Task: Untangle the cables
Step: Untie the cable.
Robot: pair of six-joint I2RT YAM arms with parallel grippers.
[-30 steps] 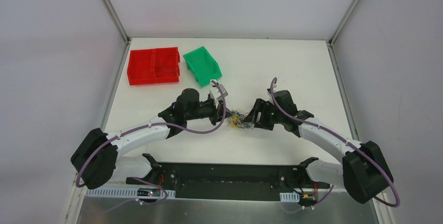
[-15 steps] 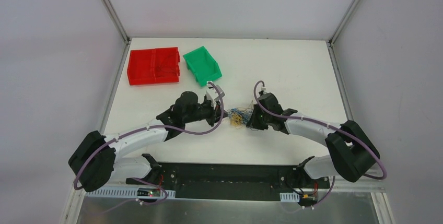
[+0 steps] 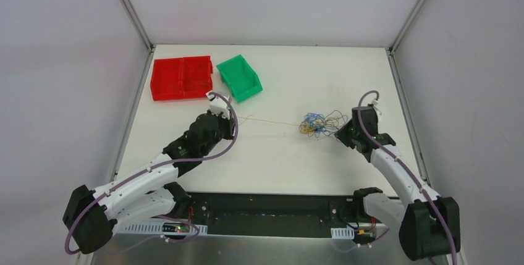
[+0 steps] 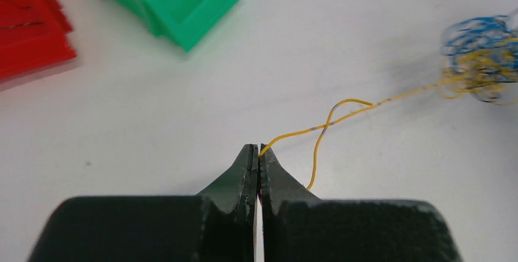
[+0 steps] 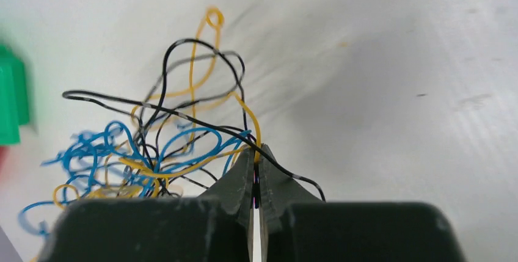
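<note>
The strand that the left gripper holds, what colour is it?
Yellow-orange strand; the left wrist view shows it best.

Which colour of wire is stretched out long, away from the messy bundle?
The yellow one: it runs from the clump to the shut left gripper, while the blue wires and black wires sit curled in the clump.

The cables (image 3: 315,123) are seen as a small messy clump of very thin wires in blue, yellow and black. The clump is found right of the middle of the white table (image 3: 278,79). Loose loops are stuck out on all sides. One yellow wire (image 4: 322,126) is pulled out long and thin to the left, with a small twist in it. Its end is pinched in the left gripper (image 4: 259,152). Yellow and black wires at the clump's right side are pinched in the right gripper (image 5: 255,155).
</note>
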